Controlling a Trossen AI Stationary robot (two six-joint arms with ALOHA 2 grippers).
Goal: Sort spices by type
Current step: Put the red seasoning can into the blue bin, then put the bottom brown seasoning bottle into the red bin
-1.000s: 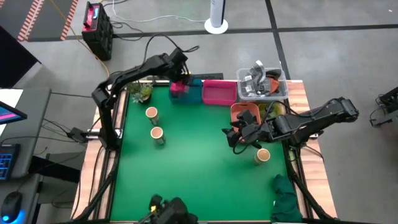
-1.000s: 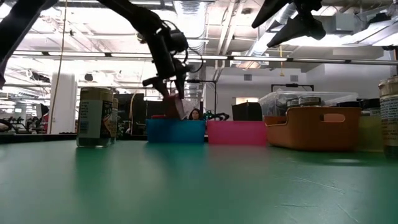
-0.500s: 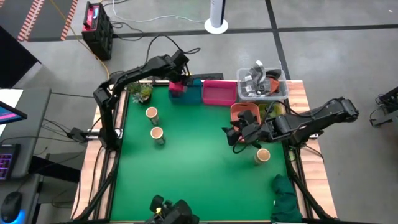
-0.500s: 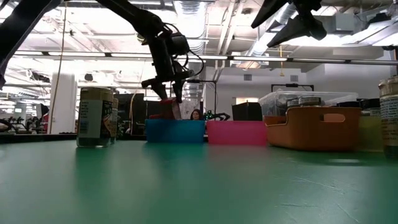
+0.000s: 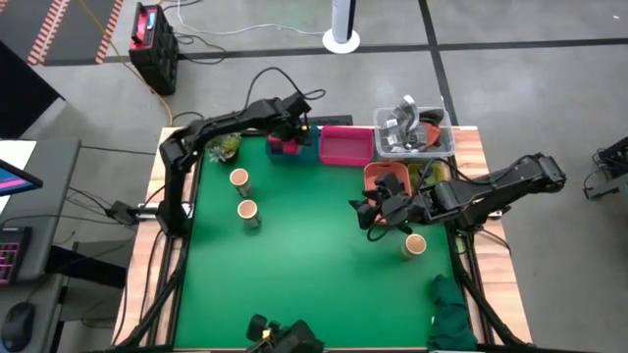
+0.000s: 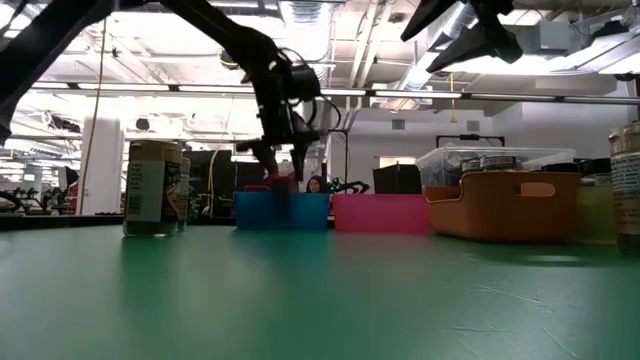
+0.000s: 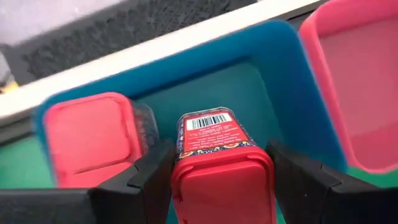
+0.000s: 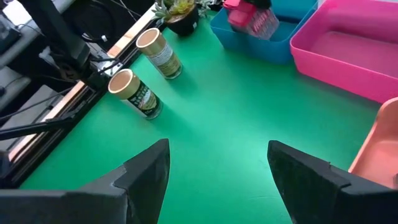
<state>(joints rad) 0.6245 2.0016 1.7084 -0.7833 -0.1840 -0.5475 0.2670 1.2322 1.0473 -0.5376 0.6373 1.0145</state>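
My left gripper [image 7: 221,155] is shut on a pink-red boxy tin [image 7: 214,140] inside the blue bin [image 5: 306,147] at the table's far edge. A second pink-red tin [image 7: 93,137] stands in that bin beside it. My right gripper [image 8: 217,180] hangs open above the green mat [image 5: 378,211], right of centre, touching nothing. Two tan-topped jars [image 5: 238,178] [image 5: 247,210] stand upright on the mat's left side. A third tan-topped jar [image 5: 414,245] stands near the right gripper. No green-topped jar shows. My left gripper pinches the tin between its two fingers at the red lid end [image 7: 224,180], one finger [image 7: 152,171] on each opposite side. It comes from above, pointing down into the blue bin. The tin's barcode end [image 7: 208,122] points at the bin floor; whether it touches I cannot tell.
A pink bin [image 5: 345,145] sits right of the blue one, then a clear tub of metal parts [image 5: 412,132]. An orange bin [image 5: 385,176] and a yellow-green bin [image 5: 434,175] sit at the right. A small plant [image 5: 224,147] stands far left; a green cloth [image 5: 451,314] lies at the near right corner.
My left gripper has moved a little toward the table's right and down, still shut on the tin. The tin, earlier showing tilted above the blue bin's rim, now sits low inside the bin.
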